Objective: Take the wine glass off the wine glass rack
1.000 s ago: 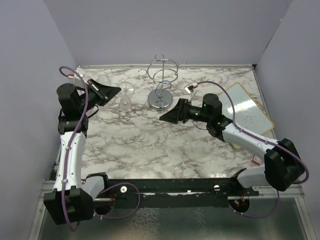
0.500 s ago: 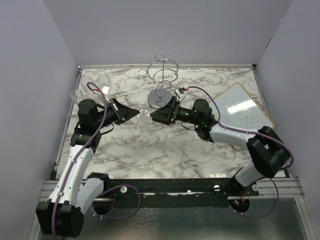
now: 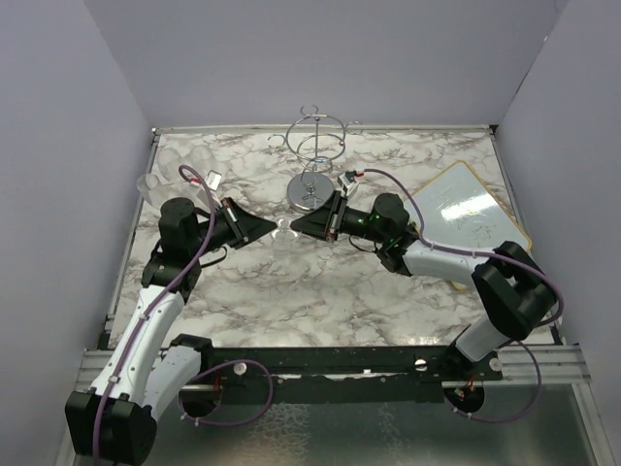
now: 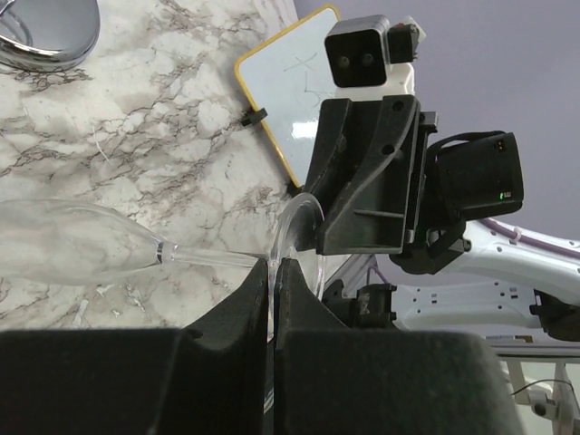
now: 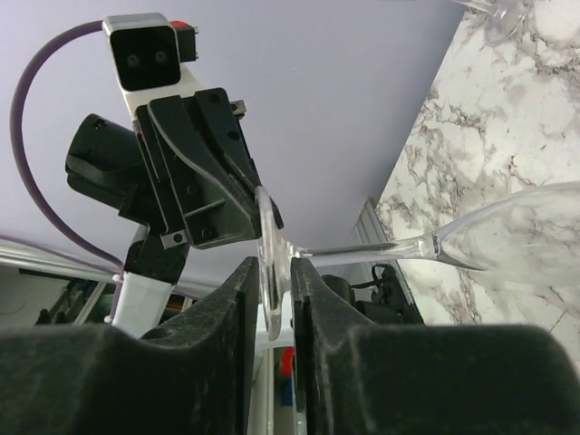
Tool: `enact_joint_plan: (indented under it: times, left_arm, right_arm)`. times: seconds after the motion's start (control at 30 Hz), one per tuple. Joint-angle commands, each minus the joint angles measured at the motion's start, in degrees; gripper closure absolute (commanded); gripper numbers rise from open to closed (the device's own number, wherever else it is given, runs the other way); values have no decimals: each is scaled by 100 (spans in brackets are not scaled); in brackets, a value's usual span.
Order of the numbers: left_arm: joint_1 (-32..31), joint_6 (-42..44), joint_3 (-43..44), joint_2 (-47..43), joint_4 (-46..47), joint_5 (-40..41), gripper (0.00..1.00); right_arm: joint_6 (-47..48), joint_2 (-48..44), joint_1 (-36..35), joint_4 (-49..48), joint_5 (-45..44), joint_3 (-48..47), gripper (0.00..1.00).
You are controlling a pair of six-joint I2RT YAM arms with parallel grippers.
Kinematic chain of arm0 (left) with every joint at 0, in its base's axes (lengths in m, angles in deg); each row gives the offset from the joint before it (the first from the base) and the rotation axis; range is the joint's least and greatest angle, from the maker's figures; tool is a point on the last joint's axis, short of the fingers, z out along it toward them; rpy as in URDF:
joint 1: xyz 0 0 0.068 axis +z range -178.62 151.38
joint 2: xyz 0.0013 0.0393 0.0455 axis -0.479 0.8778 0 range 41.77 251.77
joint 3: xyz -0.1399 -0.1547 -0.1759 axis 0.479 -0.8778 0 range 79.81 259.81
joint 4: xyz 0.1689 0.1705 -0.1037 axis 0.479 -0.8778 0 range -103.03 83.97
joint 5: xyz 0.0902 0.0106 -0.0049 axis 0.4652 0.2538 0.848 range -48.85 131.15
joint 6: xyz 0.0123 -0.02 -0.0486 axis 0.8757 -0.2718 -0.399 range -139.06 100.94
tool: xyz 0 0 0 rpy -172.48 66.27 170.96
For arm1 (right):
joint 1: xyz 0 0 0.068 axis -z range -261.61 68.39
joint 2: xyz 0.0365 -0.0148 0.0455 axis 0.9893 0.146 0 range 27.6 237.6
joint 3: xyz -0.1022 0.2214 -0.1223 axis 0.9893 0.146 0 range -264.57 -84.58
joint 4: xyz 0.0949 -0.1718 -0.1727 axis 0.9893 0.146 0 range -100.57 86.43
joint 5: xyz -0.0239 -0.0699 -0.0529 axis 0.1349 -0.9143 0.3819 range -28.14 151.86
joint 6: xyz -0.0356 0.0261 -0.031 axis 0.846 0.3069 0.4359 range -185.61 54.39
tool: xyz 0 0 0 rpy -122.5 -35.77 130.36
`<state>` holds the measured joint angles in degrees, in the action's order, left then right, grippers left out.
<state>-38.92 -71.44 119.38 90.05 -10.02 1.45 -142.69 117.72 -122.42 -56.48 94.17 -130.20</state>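
While left pincer (image 4: 275, 270) pinches glass (image 4: 82, 254) by its foot, glass hanging upside down over surface (image 3: 291, 291), off rack (image 3: 315, 155) yet near it, right pincer (image 5: 272, 276) narrow around same foot, grip unclear.

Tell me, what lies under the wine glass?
Only bare marble table shows under the wine glass, which is held upside down over it. The table below the left hand and right hand is visible.
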Motion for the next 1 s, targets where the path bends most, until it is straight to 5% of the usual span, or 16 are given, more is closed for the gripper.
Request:
enact_joint_plan:
  times: [0.0,0.2,0.3,0.5,0.63,0.97]
  left_arm:
    - [-88,169,30,-115,208,77,100]
    - [-211,274,51,-68,207,35,100]
    - [-226,412,133,-74,69,49,100]
    - [-224,994,487,-202,-531,283,44]
    - [-219,1402,776,-215,-1011,546,31]
    - [-218,1722,1075,-103,-1340,912,29]
  right_arm:
    - [-173,262,-31,-443,206,-19,82]
    - [-217,389,-31,-750,443,132,99]
    - [48,264,-22,-673,488,215,99]
    - [1469,-396,41,523,479,222,99]
    - [3058,-1035,77,1730,420,160,99]
    - [8526,-3462,65,4371,390,534,99]
